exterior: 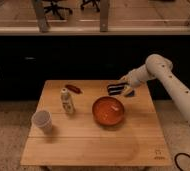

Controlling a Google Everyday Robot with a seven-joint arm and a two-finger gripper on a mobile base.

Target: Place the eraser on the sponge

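The eraser [115, 89], a small black block with white stripes, is held in my gripper [119, 89], which is shut on it. They are over the far right part of the wooden table [88, 145], just behind the orange bowl [108, 111]. A small blue patch, the sponge [130, 93], shows right under the eraser's right end and is mostly hidden by the eraser and the gripper. I cannot tell whether the eraser touches it. My white arm [173, 95] comes in from the right.
A white cup [41, 121] stands at the left front. A small pale bottle [67, 101] stands left of the bowl, and a dark red oblong item [73, 88] lies behind it. A dark cabinet front runs behind the table.
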